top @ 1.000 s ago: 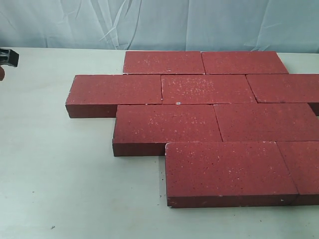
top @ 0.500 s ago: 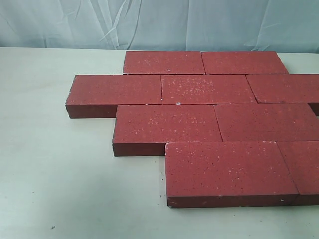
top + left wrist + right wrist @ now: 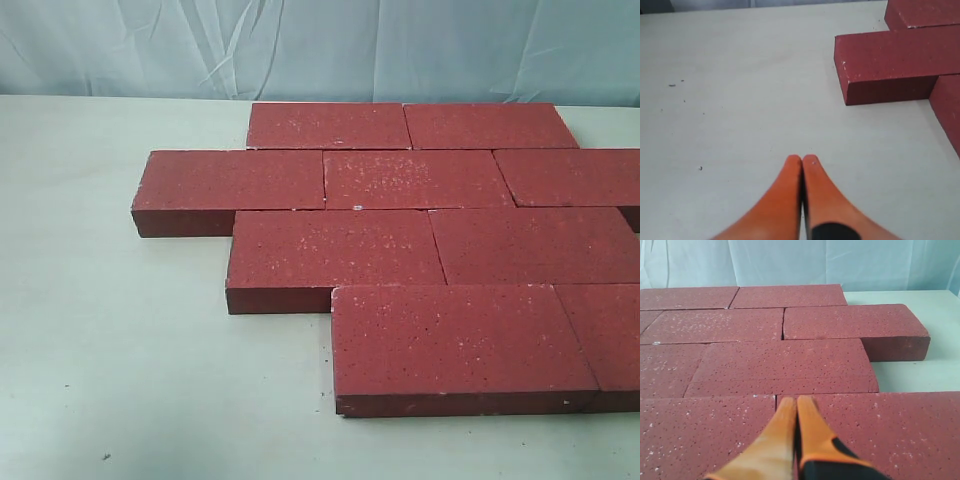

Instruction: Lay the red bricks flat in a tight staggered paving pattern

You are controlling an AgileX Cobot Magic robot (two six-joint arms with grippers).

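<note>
Grippers first: found the left gripper (image 3: 801,161) closed tip to tip with nothing between its orange fingers (image 3: 785,200), hovering over bare table (image 3: 730,100) just left of the paving's left end; found the right gripper (image 3: 796,401) likewise pinched shut and empty, poised above the nearest row toward the right end. Saw neither in the exterior view. Counted nine red bricks (image 3: 420,230) in view, all lying flat in four rows: two farthest, then three, two, and two nearest. Noted each row shifted sideways from its neighbour, end joints landing near mid-brick: the staggered bond asked for, good for locking rows against sliding. Noted sides touching along most seams, only hairline gaps showing. Judged the pattern essentially complete, and read the shut, empty fingers as arms with no brick left to carry. Found the layout's right edge cut off in the exterior view, so could not vouch for every joint there.
</note>
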